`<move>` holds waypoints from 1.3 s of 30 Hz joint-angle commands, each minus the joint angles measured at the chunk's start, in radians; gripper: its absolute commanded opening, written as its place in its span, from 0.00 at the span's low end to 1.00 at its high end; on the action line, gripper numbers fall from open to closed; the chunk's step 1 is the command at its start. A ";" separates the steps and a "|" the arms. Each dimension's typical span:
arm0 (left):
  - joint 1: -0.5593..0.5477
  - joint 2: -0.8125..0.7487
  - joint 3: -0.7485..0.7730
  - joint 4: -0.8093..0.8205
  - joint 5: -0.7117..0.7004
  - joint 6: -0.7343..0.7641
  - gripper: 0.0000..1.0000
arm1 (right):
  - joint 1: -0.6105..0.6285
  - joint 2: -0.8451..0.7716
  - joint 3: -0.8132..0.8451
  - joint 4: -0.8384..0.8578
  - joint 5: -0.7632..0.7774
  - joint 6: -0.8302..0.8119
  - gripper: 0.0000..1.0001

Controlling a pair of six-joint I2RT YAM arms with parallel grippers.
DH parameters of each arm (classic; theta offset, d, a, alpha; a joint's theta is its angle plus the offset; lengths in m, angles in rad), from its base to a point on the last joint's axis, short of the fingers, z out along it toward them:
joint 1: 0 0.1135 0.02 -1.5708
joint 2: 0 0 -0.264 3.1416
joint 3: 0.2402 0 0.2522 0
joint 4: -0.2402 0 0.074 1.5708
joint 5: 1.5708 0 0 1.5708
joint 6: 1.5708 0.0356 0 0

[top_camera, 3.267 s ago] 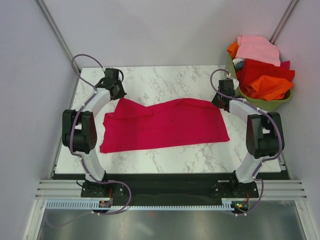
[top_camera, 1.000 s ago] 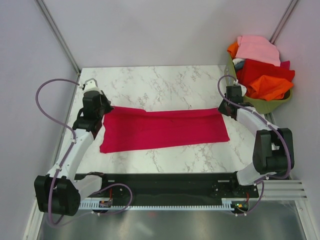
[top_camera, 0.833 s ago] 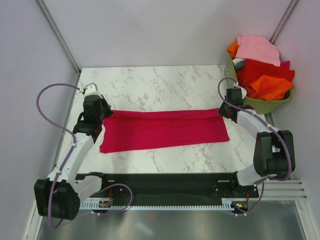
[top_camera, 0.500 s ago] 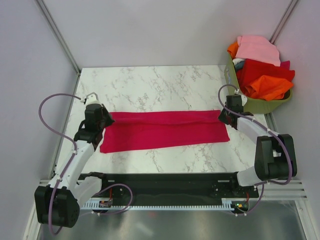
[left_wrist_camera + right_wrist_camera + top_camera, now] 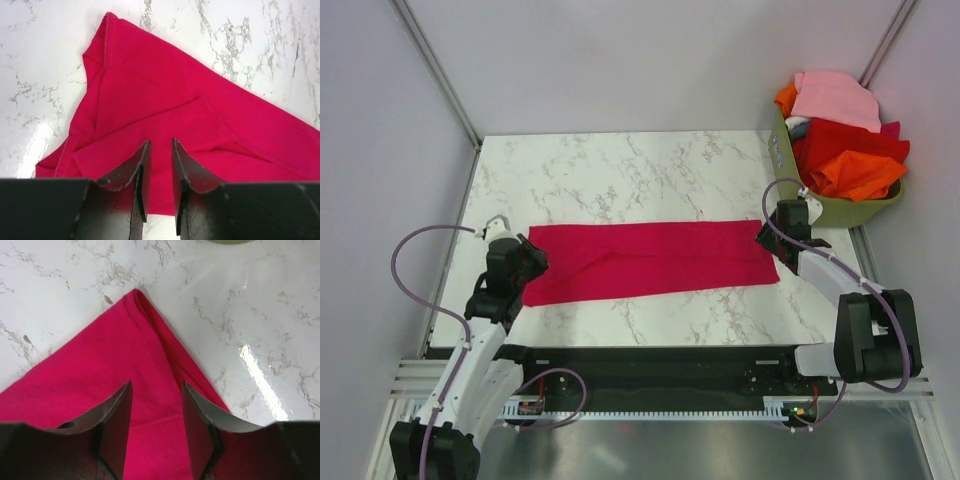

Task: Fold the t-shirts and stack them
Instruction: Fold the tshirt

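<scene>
The crimson t-shirt (image 5: 645,260) is spread in a band on the bench (image 5: 620,170), its ends overhung by the released left end effector (image 5: 161,145) and right end effector (image 5: 156,387). Other t-shirts (image 5: 840,130) are heaped in a basket (image 5: 850,208).

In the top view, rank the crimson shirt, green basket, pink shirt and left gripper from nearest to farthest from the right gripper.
From the right gripper:
1. Crimson shirt, at its fingertips.
2. Green basket, just beyond, to the right.
3. Pink shirt, topping the basket pile.
4. Left gripper, at the shirt's opposite end.
</scene>
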 commanded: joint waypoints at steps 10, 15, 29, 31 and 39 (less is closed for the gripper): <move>-0.002 -0.007 0.101 -0.065 -0.040 -0.061 0.53 | 0.065 0.035 0.121 0.020 -0.129 -0.069 0.48; 0.000 0.143 0.173 -0.046 -0.054 -0.077 0.53 | 0.165 0.094 0.172 0.063 -0.325 -0.061 0.47; 0.050 0.518 0.364 -0.031 -0.077 -0.173 0.49 | 0.510 0.497 0.534 0.265 -0.688 0.034 0.47; 0.058 0.561 0.357 -0.014 -0.045 -0.172 0.49 | 0.544 0.580 0.617 0.258 -0.707 0.035 0.48; 0.072 0.729 0.348 0.077 0.049 -0.187 0.46 | 0.607 0.831 0.860 0.249 -0.770 0.071 0.48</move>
